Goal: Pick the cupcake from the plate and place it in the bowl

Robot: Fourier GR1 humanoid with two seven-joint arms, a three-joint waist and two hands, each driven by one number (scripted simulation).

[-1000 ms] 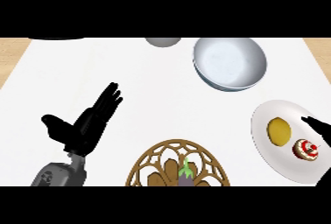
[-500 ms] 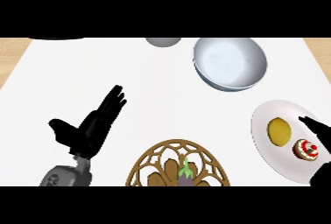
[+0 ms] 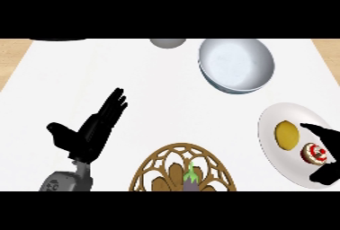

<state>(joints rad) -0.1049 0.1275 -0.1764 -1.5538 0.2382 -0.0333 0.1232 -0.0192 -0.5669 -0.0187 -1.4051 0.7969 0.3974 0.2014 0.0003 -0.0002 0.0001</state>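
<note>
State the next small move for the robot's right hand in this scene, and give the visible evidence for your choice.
Probably close the right hand on the cupcake. Its fingers and thumb already sit either side of the cupcake on the plate, which has not been lifted, and the bowl holds nothing. The left hand rests open.

Bright, even light over white counter (image 3: 166,90); no hard shadows, no single source evident. Bowl (image 3: 236,64) near far right corner shows soft grey shading inside, faint shade under near rim. Black hands read as flat dark shapes, little surface detail. No glare spots. Plate (image 3: 279,152) at right edge looks stretched taller than wide.
</note>
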